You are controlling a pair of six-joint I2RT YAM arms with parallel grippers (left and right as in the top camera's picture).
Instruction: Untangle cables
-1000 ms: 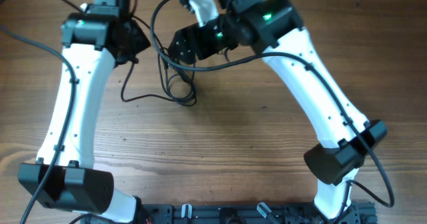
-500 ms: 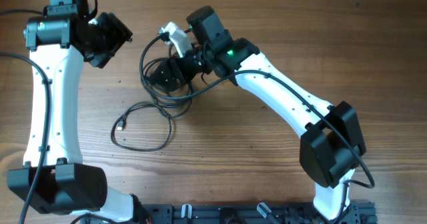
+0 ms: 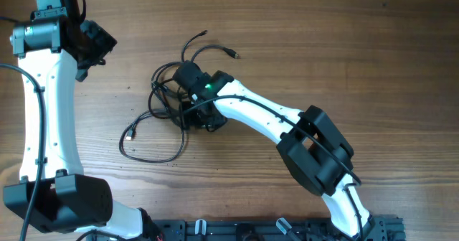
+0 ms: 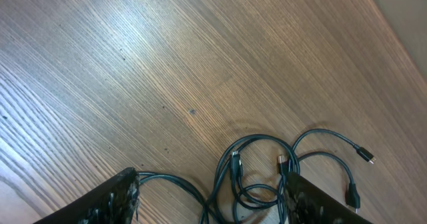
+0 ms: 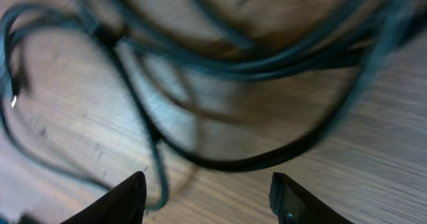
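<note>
The cables [image 3: 163,101] are thin black cords in a loose tangle at the table's middle left. One loop [image 3: 154,146] trails toward the front, and plug ends [image 3: 232,54] point to the back. My right gripper [image 3: 193,112] is open and low over the tangle. In the right wrist view its fingers [image 5: 210,194] are apart, with blurred cords [image 5: 247,159] just ahead of them and a cord between them, by the left finger. My left gripper [image 3: 92,44] is at the far left, away from the cords. In the left wrist view its fingers [image 4: 213,201] are open and high above the cables [image 4: 257,174].
The wooden table [image 3: 344,62] stretches to the right and back. A black rail [image 3: 272,230] runs along the front edge between the arm bases. The thick black arm wire [image 3: 14,69] hangs at the far left.
My right gripper has swung down onto the tangle. My left arm has pulled back to the left. The cables have spread out on the table in wider loops.
</note>
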